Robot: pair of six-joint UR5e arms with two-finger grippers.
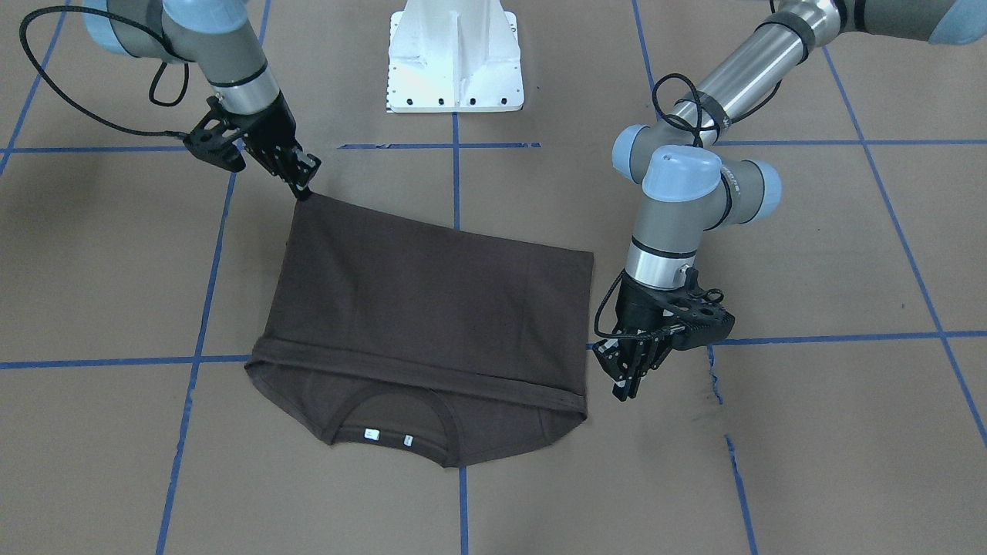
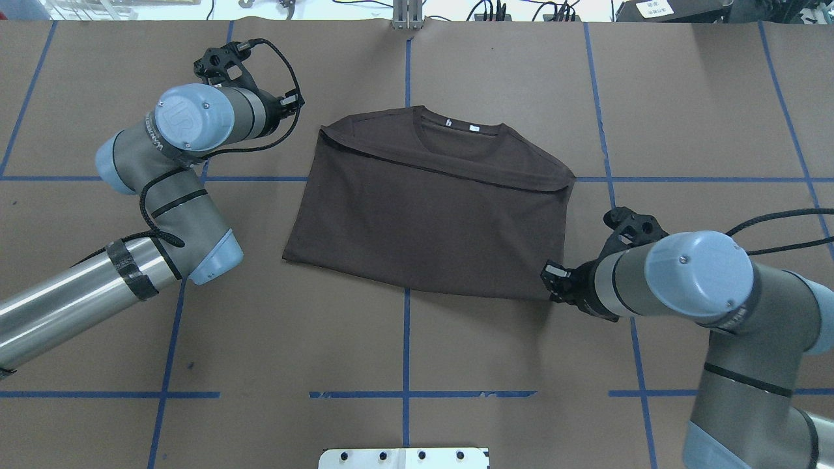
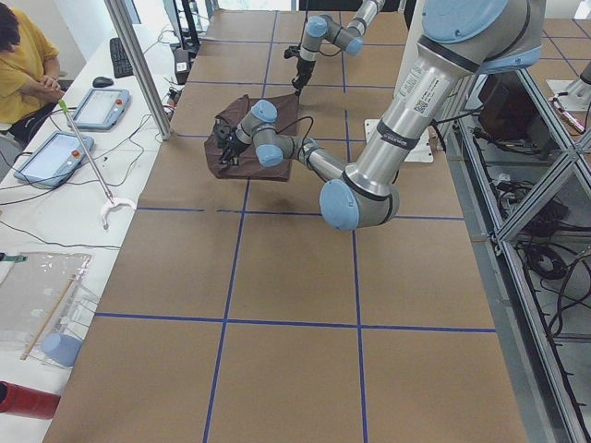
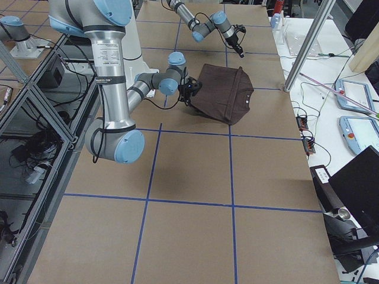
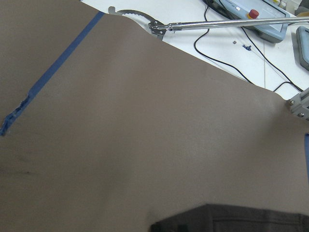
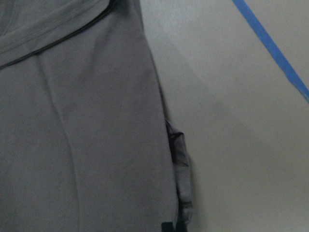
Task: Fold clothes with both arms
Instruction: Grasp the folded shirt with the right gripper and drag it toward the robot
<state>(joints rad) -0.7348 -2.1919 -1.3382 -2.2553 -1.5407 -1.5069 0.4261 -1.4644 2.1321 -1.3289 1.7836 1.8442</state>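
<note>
Cotton T-shirt, dark brown and short-sleeved (image 1: 432, 301), lies folded at the middle of the front-facing view on the brown paper-covered table with blue tape lines (image 1: 810, 462), its ribbed collar (image 1: 389, 439) towards the lower edge. At upper left, the black two-finger right gripper (image 1: 304, 183) pinches the shirt's far corner, fingers closed on the cloth. At right, the black left gripper (image 1: 626, 381) hangs just beside the shirt's edge, apart from it; whether its fingers are spread, I cannot tell.
</note>
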